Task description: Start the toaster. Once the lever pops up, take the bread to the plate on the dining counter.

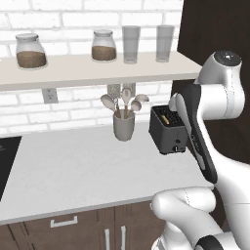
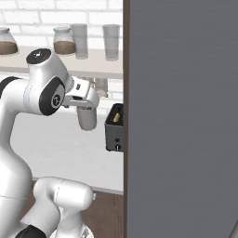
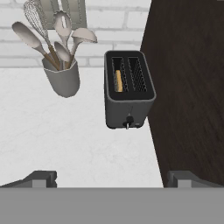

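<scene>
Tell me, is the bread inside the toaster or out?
Inside. The bread sits down in one slot of the toaster; the other slot looks empty.

My arm (image 1: 222, 93): glossy white rounded shells, dark joint bands, a dark cap with a small red mark on top.

bench: you see a white speckled top (image 1: 73, 171) under a white brick wall, with brown drawers below its front edge.
toaster: the black toaster (image 1: 167, 129) stands on the bench at its right end, just beside a dark panel (image 3: 192, 87); one slot holds the bread (image 3: 118, 80).
crock: a grey utensil crock (image 1: 124, 126) stands on the bench left of the toaster, apart from it.
shelf: the shelf (image 1: 88, 68) above carries two jars (image 1: 31, 51) and two glasses (image 1: 131, 45).
</scene>
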Robot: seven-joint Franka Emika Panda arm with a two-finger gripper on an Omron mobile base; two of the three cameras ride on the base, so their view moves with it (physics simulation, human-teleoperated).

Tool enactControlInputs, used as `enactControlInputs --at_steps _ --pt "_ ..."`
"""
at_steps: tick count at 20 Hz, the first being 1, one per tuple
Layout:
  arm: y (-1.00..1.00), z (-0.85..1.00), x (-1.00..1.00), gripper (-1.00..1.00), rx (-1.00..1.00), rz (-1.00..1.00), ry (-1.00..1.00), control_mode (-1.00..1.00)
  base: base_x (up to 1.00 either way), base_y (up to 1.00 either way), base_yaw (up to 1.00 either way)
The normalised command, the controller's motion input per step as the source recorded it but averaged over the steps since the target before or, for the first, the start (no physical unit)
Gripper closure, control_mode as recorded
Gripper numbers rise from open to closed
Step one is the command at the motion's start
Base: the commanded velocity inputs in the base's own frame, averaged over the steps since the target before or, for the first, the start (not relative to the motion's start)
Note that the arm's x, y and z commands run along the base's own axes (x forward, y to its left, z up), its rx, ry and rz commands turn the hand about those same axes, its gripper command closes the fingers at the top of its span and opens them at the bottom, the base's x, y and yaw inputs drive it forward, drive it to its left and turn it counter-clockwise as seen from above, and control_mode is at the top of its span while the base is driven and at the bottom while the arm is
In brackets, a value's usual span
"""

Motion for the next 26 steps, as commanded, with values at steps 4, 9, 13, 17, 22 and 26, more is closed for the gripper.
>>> enactControlInputs --at_steps 4,9,13,17,22,26 --pt "0.0 0.0 0.0 -1.0 0.0 0.0 0.0 -1.0 0.0 0.0 0.0" --pt "0.0 0.0 0.0 -1.0 0.0 0.0 0.0 -1.0 0.0 0.0 0.0" --pt "0.0 0.0 0.0 -1.0 0.0 0.0 0.0 -1.0 0.0 0.0 0.0" --pt "0.0 0.0 0.0 -1.0 0.0 0.0 0.0 -1.0 0.0 0.0 0.0" --pt "0.0 0.0 0.0 -1.0 0.0 0.0 0.0 -1.0 0.0 0.0 0.0" --pt "0.0 0.0 0.0 -1.0 0.0 0.0 0.0 -1.0 0.0 0.0 0.0"
